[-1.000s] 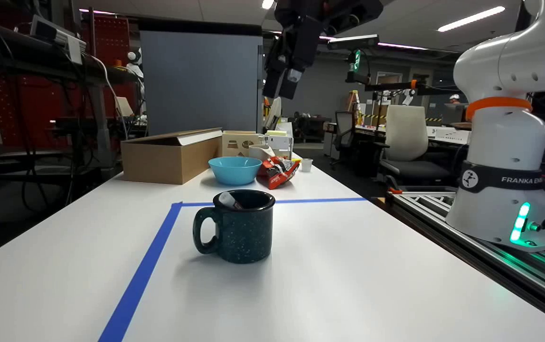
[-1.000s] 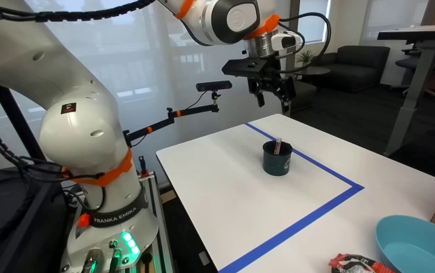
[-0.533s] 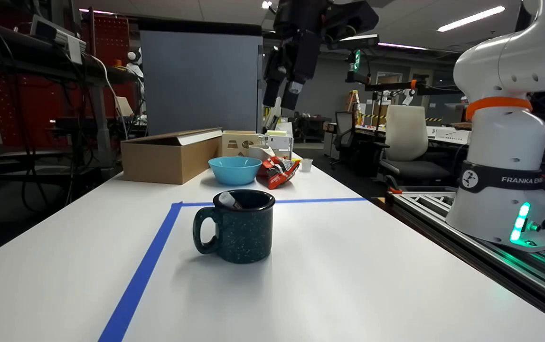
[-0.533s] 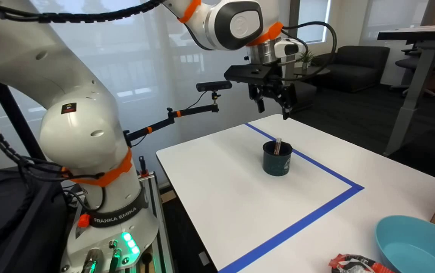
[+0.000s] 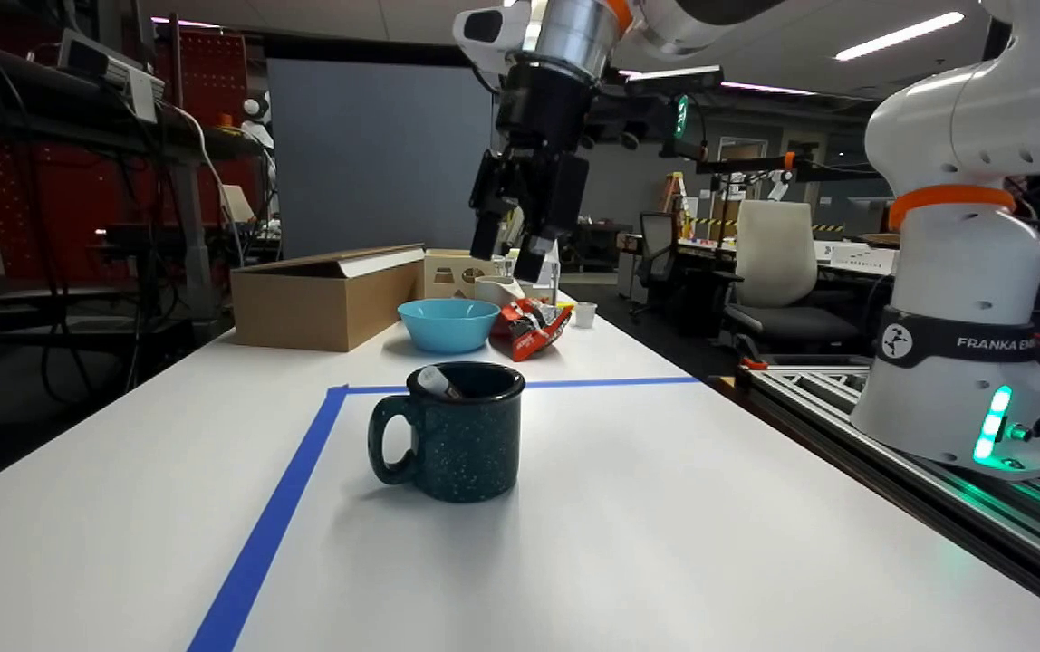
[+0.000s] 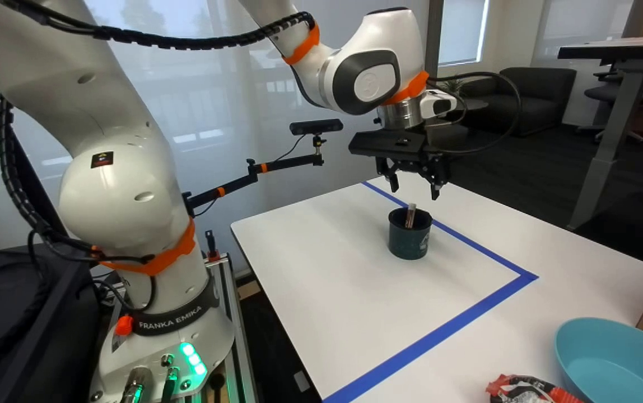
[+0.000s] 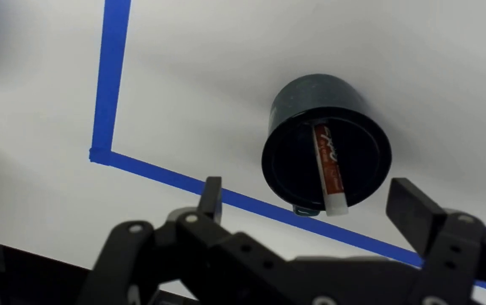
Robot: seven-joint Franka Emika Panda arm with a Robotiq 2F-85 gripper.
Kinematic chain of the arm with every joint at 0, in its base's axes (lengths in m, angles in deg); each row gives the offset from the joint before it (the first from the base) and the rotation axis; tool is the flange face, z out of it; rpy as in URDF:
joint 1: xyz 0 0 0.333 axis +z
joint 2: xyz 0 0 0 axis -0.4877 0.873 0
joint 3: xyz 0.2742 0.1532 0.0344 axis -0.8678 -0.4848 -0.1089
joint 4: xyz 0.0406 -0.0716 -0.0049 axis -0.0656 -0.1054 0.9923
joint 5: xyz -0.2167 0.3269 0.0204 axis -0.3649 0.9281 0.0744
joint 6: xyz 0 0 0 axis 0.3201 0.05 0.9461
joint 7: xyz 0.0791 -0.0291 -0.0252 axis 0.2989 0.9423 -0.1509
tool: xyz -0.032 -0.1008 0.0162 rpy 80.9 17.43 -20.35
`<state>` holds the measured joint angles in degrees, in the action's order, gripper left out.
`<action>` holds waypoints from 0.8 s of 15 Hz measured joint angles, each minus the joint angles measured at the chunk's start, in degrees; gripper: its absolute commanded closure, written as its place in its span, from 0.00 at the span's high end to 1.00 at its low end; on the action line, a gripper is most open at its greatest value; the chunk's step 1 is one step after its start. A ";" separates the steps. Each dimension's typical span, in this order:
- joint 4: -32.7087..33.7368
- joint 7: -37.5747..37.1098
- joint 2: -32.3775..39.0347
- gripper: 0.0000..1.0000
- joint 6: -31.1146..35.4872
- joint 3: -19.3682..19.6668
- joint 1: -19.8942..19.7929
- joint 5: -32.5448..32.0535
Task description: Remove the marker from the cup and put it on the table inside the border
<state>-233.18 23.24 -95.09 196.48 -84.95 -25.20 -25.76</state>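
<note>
Pick pending: the marker [image 7: 329,169] is in the cup [image 7: 319,93].
Right of centre in the wrist view, it leans inside, white end overlapping the lower rim. The gripper [image 6: 415,189], upper right in an exterior view, hangs clear above the cup, fingers [image 7: 414,214] spread wide and holding nothing. Reaching seems the step in hand; gripping, lifting out and laying the marker on the table [image 6: 321,268] inside the blue border [image 6: 439,336] are left.

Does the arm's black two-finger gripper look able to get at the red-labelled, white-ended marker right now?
Probably yes: the black two-finger gripper hangs open higher than the dark green speckled mug, nothing visible blocks the way, and the red-labelled marker shows its white end at the rim.
</note>
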 measured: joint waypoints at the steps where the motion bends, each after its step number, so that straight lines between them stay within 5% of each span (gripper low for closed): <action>1: 0.18 1.12 1.49 1.00 1.60 -0.03 0.22 0.00; 12: 3.46 10.77 12.63 1.00 11.50 -2.09 2.16 4.95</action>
<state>-229.72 34.01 -82.45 207.99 -87.05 -23.04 -20.81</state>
